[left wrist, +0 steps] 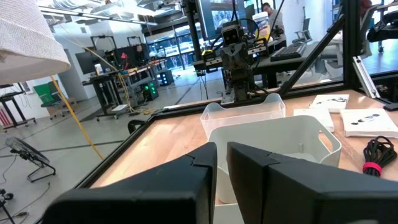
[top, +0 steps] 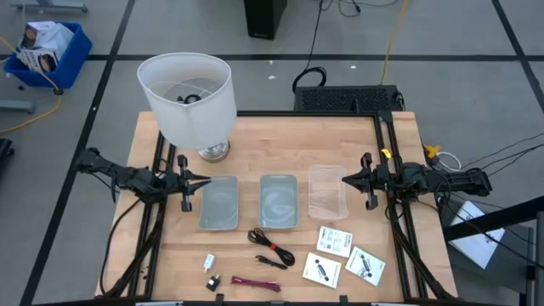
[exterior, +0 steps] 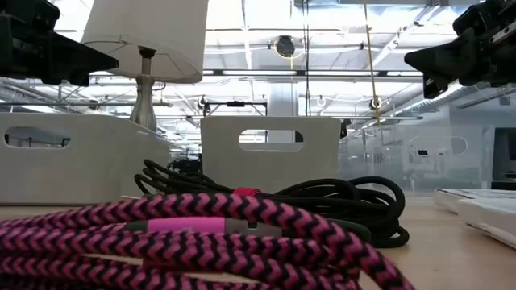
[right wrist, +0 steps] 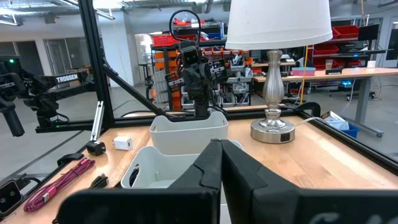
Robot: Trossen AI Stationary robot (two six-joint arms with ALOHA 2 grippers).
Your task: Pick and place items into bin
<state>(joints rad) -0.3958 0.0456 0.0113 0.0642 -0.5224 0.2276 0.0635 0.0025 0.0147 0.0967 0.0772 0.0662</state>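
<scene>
Both grippers empty raised beside the bins, every item loose on the near surface

The left gripper (top: 204, 180) hangs nearly closed and the right gripper (top: 347, 178) fully closed, neither holding anything, flanking three bins (top: 279, 201); nearer, the black cable (top: 270, 246) and magenta cable (top: 255, 283) look light and floppy, best pinched at the banded middle of the coil, the white packets (top: 335, 241) thin, slick and flat, likely needing an edge grip, and the white plug (top: 209, 263) and black piece (top: 213, 280) tiny and easily nudged; the lamp (top: 189, 98) stands behind the left arm, clear of the items
</scene>
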